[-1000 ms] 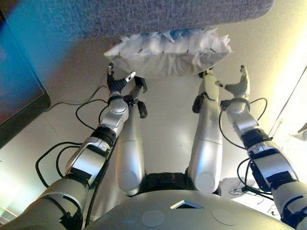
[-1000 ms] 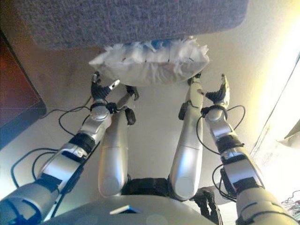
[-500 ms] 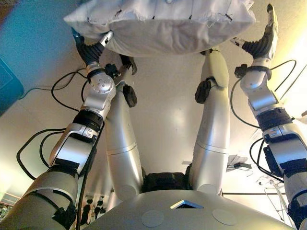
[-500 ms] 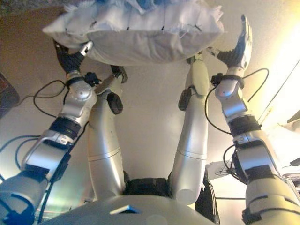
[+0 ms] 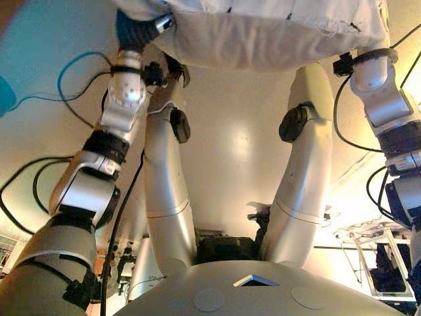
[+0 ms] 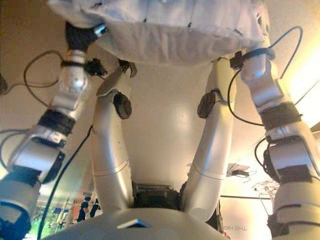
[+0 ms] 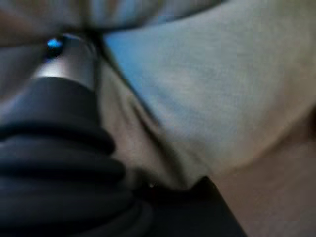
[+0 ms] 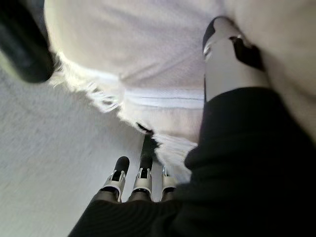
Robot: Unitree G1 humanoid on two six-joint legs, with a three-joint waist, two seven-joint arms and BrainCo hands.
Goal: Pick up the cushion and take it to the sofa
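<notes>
A white cushion [image 5: 276, 39] with frayed fringe along its edges fills the top of both eye views, held up off the pale floor. My left hand [image 5: 135, 29] is tucked against its left end from below, and the left wrist view shows little but cushion cloth [image 7: 212, 84] right against the hand. My right hand [image 8: 232, 148] is at the cushion's right end. Its thumb [image 8: 224, 59] lies flat on the cloth [image 8: 138, 59], and its fingers [image 8: 142, 178] run straight under the fringe. In the eye views the cushion hides that hand above the wrist.
A pale grey surface [image 8: 59, 163] shows beyond the cushion in the right wrist view. Pale floor [image 5: 230, 145] lies below. A teal object [image 5: 5, 99] sits at the left edge, a wire rack [image 5: 388, 263] at the lower right.
The whole view has shifted, and the grey sofa edge has left the top. Both hands, spread apart from the cushion a second ago, are now against its ends, and it sits higher and nearer.
</notes>
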